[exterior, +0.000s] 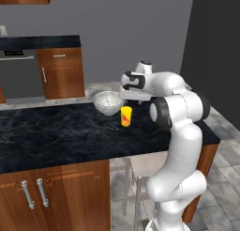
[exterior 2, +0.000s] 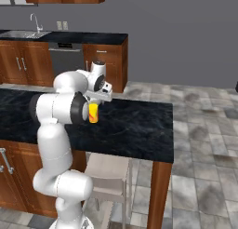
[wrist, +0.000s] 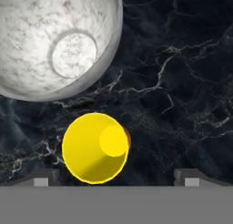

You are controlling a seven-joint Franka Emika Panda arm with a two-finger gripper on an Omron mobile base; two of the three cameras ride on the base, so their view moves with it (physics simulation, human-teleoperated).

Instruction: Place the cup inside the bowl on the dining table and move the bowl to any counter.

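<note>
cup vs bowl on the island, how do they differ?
The cup is plain bright yellow with a red-orange mark on its side; the bowl is whitish-grey and speckled. The cup is clearly narrower than the bowl, whose mouth is far wider. The cup's walls are tall and nearly straight; the bowl is round and flares out from a small flat bottom. Both stand upright, empty and apart on the dining table.

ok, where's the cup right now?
The cup stands upright on the dining table, beside the bowl but apart; in the hand view, it's below the bowl.
</note>
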